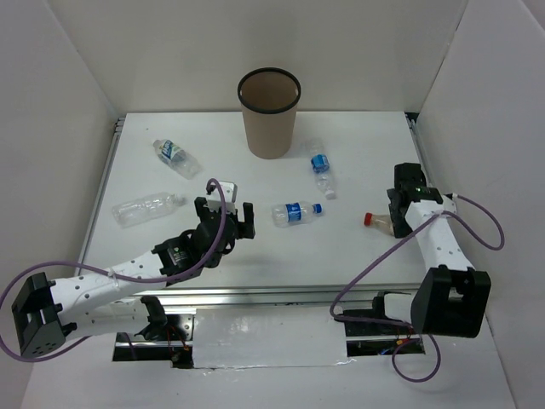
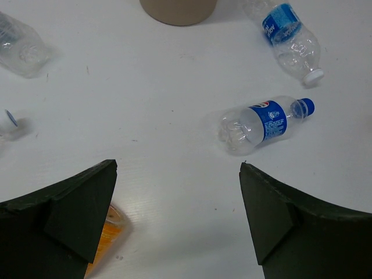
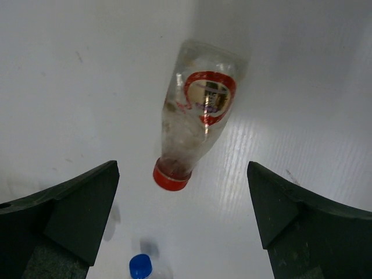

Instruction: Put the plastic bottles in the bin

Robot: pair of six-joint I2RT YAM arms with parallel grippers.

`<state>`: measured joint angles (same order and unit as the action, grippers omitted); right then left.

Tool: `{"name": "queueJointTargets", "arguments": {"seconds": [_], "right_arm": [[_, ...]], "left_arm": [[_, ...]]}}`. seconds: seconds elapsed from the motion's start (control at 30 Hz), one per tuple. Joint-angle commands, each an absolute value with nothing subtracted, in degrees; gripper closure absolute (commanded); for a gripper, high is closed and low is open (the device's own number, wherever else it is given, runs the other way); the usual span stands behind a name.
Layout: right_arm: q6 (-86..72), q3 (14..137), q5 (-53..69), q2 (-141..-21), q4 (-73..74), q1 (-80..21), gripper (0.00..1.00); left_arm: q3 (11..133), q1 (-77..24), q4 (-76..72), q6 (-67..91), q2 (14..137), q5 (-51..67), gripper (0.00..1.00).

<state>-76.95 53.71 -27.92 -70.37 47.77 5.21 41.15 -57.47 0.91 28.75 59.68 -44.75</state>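
The brown bin [image 1: 269, 112] stands upright at the back centre. Blue-labelled bottles [image 1: 322, 168] lie at the back left [image 1: 174, 157], right of the bin and mid-table [image 1: 295, 212]. A bare clear bottle [image 1: 146, 209] lies at the left. My left gripper [image 1: 226, 210] is open and empty above the table, and the mid-table bottle [image 2: 261, 123] lies ahead of it to the right. An orange bottle [image 2: 107, 232] shows partly under its left finger. My right gripper [image 3: 182, 167] is open, and the red-and-white labelled bottle [image 3: 200, 113] lies just ahead of it, red cap toward the jaws.
White walls enclose the table on three sides. A metal rail [image 1: 255, 298] runs along the near edge. The bin's base [image 2: 177, 10] shows at the top of the left wrist view. A blue cap [image 3: 141, 266] shows low in the right wrist view.
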Motion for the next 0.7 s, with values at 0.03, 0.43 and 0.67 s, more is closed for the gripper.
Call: {"name": "queueJointTargets", "arguments": {"seconds": [0.03, 0.43, 0.67], "right_arm": [[-76.4, 49.9, -22.4, -72.0, 41.8, 9.8, 0.02], [-75.4, 49.4, -22.9, -81.4, 36.0, 10.7, 0.04], [-73.6, 50.4, -20.9, -88.0, 34.3, 12.5, 0.17]], "left_arm": [[42.4, -57.7, -1.1, 29.3, 58.9, -45.5, 0.01], [43.1, -57.7, -0.7, 29.7, 59.6, -44.5, 0.01], [43.1, -57.7, -1.1, 29.6, 59.9, -44.6, 0.01]]}}
